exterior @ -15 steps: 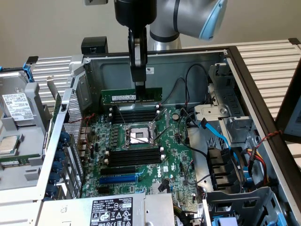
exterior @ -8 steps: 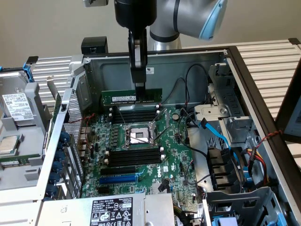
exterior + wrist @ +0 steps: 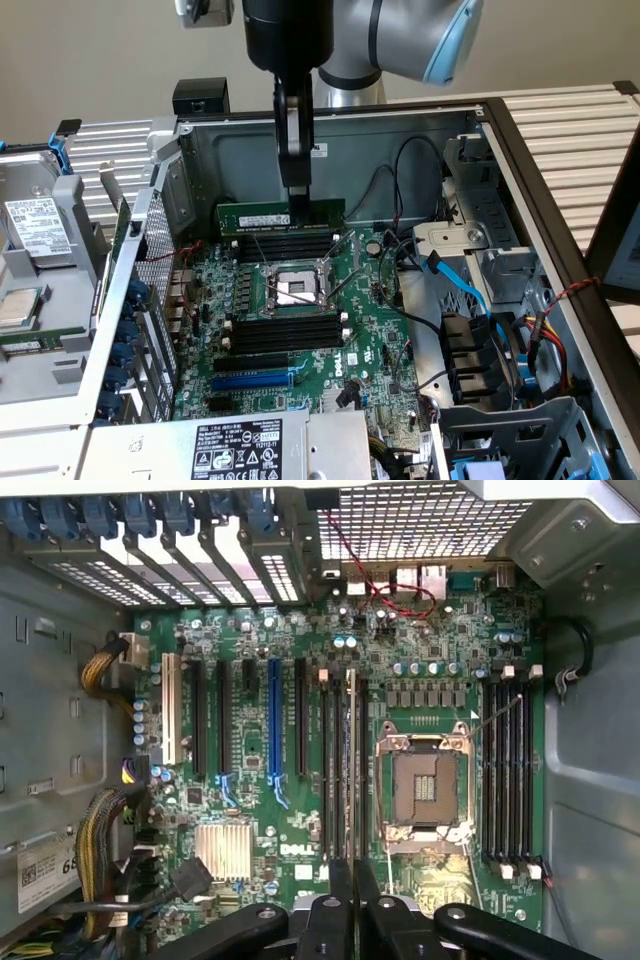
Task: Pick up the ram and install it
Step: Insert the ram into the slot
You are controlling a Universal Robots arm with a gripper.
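Ram (image 3: 255, 214) is clamped in my pincer (image 3: 297, 195), gripped on its upper edge near mid-length and hanging over the motherboard (image 3: 370, 350) inside the open case. I judge its long axis parallel to the black memory slots (image 3: 285, 333), not yet seated.

case wall (image 3: 250, 160) just behind the ram (image 3: 255, 216), black cables (image 3: 375, 195) beside, open room above

The arm (image 3: 395, 35) reaches straight down, wrist vertical, the tool (image 3: 298, 193) pointing downward, its fingers (image 3: 341, 908) pinched on the ram (image 3: 255, 216).
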